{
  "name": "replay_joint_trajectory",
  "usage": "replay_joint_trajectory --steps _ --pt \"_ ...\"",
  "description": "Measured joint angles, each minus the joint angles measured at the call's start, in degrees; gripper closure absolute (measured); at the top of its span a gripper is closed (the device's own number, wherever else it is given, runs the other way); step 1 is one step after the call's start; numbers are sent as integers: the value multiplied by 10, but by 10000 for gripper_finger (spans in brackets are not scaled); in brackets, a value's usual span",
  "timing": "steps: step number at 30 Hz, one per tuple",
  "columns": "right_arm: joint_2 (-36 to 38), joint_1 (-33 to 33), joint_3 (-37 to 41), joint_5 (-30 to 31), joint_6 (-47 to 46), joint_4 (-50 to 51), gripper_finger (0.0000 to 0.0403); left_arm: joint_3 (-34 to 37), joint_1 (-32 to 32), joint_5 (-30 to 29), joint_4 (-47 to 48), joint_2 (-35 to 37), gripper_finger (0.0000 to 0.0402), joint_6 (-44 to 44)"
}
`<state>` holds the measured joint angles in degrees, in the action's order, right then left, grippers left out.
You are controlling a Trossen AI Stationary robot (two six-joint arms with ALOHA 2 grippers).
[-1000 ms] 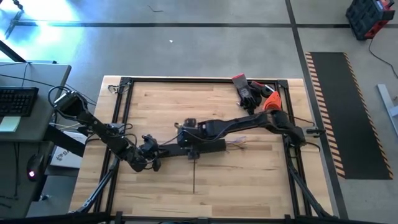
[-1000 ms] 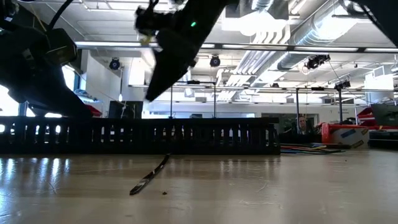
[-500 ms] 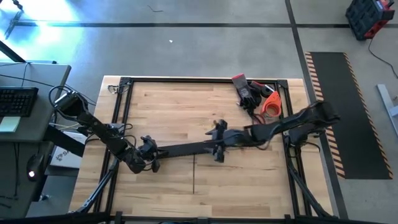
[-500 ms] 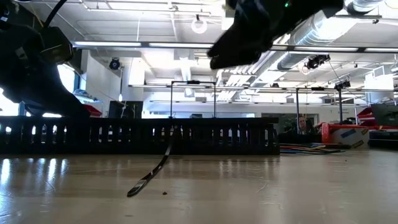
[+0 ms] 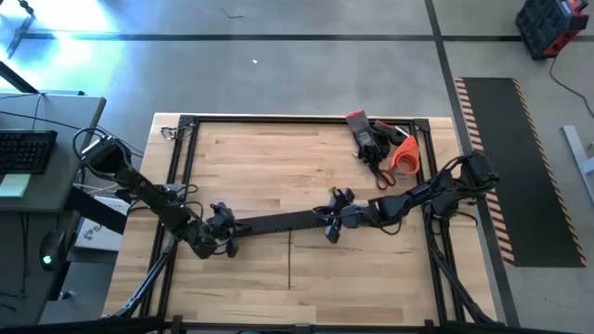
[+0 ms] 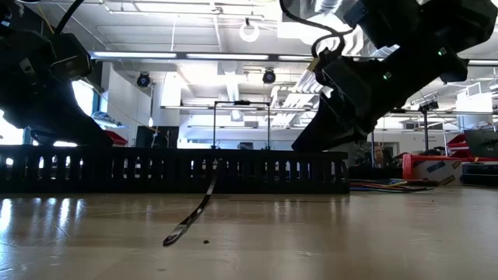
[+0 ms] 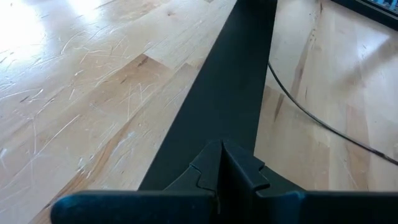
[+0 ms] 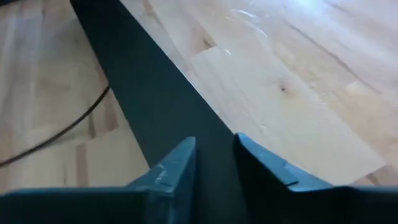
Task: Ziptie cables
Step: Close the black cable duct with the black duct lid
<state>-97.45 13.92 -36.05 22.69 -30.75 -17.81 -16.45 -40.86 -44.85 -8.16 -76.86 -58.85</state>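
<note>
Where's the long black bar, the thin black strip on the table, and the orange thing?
slotted duct (image 6: 156, 169): low view, its toothed wall.
black strip (image 6: 189, 220): low view, its middle.
orange tape roll (image 5: 405, 158): high view, its rim.

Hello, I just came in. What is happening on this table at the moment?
Two robot arms are handling a long black slotted duct lying on the wooden table. The left claw is shut on one end. The right claw sits over the other end, fingers just above it. A thin black strip lies in front; scissors wait at the back.
</note>
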Motion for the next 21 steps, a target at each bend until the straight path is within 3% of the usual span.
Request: replay_joint_trajectory --steps 9,13,17,21 --pt "65 14 -35 97 126 -103 359 0 0 0 -2 0 402 0" --pt "20 11 -57 47 142 -129 374 1 0 0 -9 0 402 9" --pt "-71 11 -70 -6 114 -114 388 1 0 0 -10 0 402 9" --pt "-127 7 -84 9 56 -98 401 1 0 4 -15 0 402 10"
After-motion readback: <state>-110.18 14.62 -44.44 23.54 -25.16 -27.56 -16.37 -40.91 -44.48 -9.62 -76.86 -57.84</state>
